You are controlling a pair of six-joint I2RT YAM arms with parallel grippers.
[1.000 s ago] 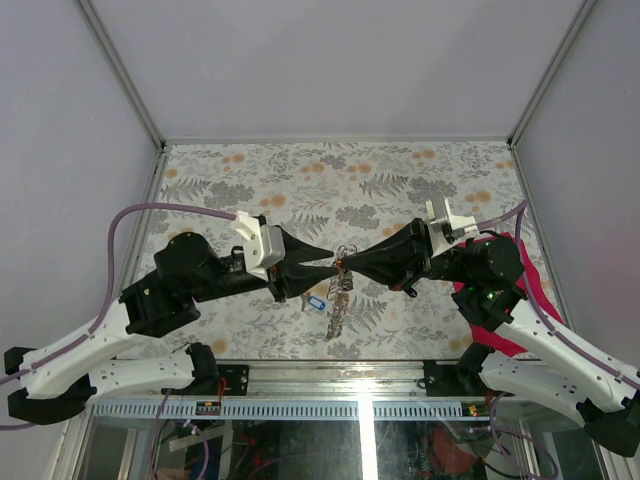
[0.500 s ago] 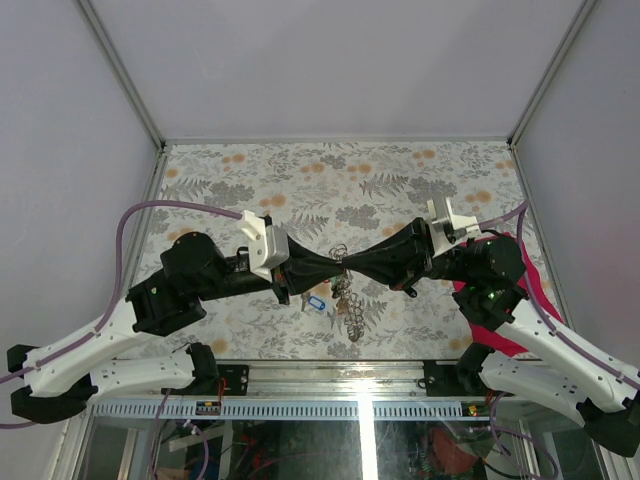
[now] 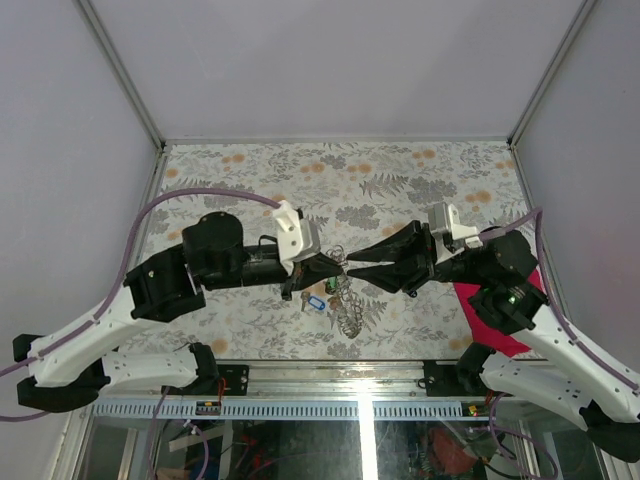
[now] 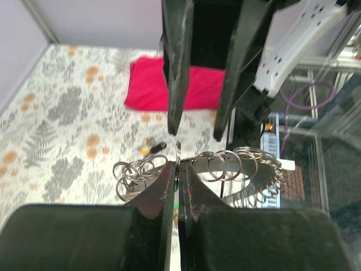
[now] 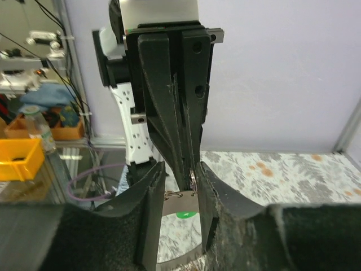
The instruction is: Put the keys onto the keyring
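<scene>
My left gripper (image 3: 338, 262) is shut on the keyring (image 4: 178, 151), a thin silvery ring seen edge-on and held above the table. Its chain of silvery links (image 4: 237, 164) hangs in loops to both sides and trails down to the table (image 3: 346, 312). A bit of green shows between the left jaws. My right gripper (image 3: 357, 270) is open, its fingertips just short of the left fingertips and the ring (image 5: 193, 179). A green key head (image 5: 186, 214) shows just below the ring. A blue key (image 3: 318, 300) and yellow and black keys (image 4: 152, 147) lie on the table below.
A crimson cloth (image 3: 497, 322) lies at the right edge of the floral table, under the right arm; it also shows in the left wrist view (image 4: 169, 87). Frame posts and grey walls close in the table on three sides.
My right gripper has opened. My left arm has pushed rightward and turned its wrist, still holding the ring. The chain has sagged lower.
</scene>
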